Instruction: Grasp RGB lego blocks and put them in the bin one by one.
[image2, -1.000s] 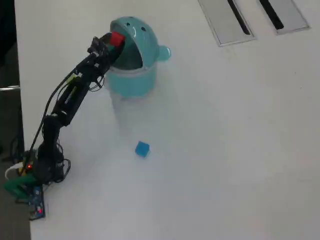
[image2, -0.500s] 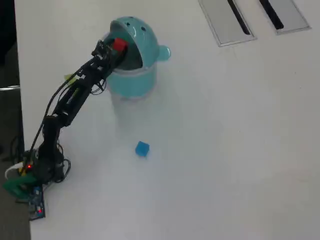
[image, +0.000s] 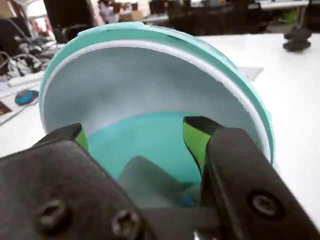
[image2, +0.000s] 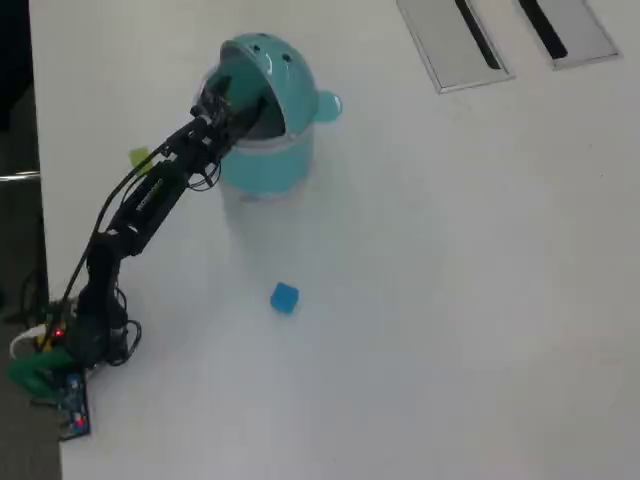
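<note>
My claw (image: 135, 137) is spread wide and empty, its green-tipped fingers (image: 196, 140) poking into the mouth of the teal bin (image2: 262, 150). Beyond, on the white worktop (image2: 450, 300), the blue block (image2: 285, 297) lies well apart.

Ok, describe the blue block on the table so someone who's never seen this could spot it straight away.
Start in the overhead view at the big teal bin near the top of the white table. Come straight down toward the picture's lower edge onto bare tabletop. The blue block sits there alone, a tiny cube, darker blue than the bin and far smaller.
</note>
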